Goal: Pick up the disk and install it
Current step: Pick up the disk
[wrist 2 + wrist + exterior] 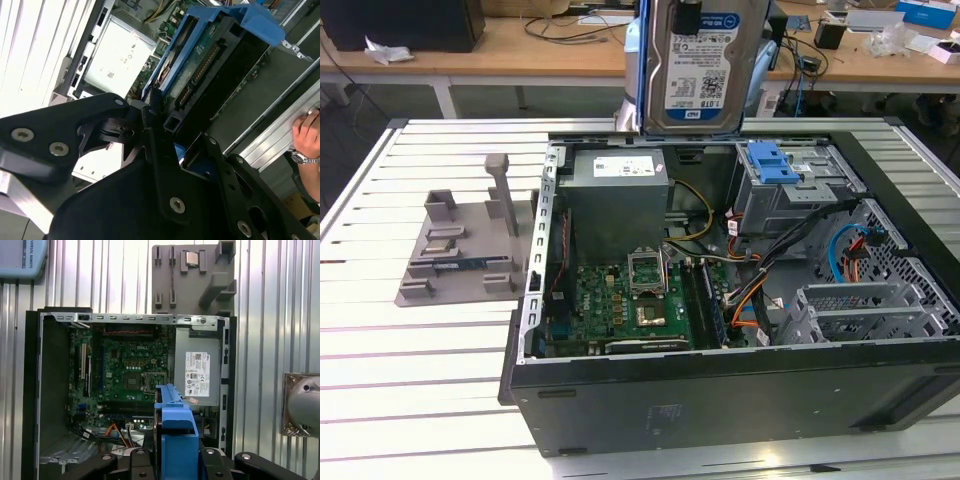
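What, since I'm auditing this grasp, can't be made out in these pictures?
Exterior view: the disk is cut off by the top edge.
Second wrist view: the tool, shut on the disk, covers its near end.
First wrist view: the disk stands edge-on, label unseen, and hides part of the case.

A flat rectangular silver hard drive (705, 62), framed by a blue plastic carrier bracket, hangs upright in the air. Its white-and-blue label faces the exterior view, and it sits above the far edge of the open black computer case (720, 395) (clear of it). In the second wrist view the disk (200, 65) shows its green circuit-board side, with the black gripper (175, 132) clamped on the bracket.
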Tool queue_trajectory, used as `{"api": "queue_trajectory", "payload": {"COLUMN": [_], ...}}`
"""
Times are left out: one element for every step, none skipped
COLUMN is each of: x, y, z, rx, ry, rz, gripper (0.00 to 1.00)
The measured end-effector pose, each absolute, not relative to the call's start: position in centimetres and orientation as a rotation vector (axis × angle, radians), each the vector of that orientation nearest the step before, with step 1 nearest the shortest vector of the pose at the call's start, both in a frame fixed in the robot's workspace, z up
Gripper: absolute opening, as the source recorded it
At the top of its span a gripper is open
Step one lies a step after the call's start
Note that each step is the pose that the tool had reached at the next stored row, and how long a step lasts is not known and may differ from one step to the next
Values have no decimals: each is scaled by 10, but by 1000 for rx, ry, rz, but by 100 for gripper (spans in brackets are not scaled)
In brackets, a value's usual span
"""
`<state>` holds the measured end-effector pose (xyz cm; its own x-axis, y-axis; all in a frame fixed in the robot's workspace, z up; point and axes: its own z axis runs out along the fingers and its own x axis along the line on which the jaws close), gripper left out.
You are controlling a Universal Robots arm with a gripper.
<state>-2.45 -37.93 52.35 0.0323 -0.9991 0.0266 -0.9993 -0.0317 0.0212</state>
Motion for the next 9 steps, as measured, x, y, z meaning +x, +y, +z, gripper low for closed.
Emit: {"api": "queue_trajectory", "payload": {"x": [-24,-24,-24,-24,-24,-24,-23,-23,-23], "y": [-381,-382,-383,-385,-386,-387,-389,-390,-392], "z": [523,523,523,523,523,523,523,523,523], "rx": [2232,2232,2233,2232,2233,2232,2233,2233,2232], "ry": [-2162,-2162,-2162,-2162,-2162,-2162,-2162,-2162,-2162], "rz": [7,7,7,7,7,7,7,7,7], "gripper": [36,36,36,36,36,36,36,36,36]}}
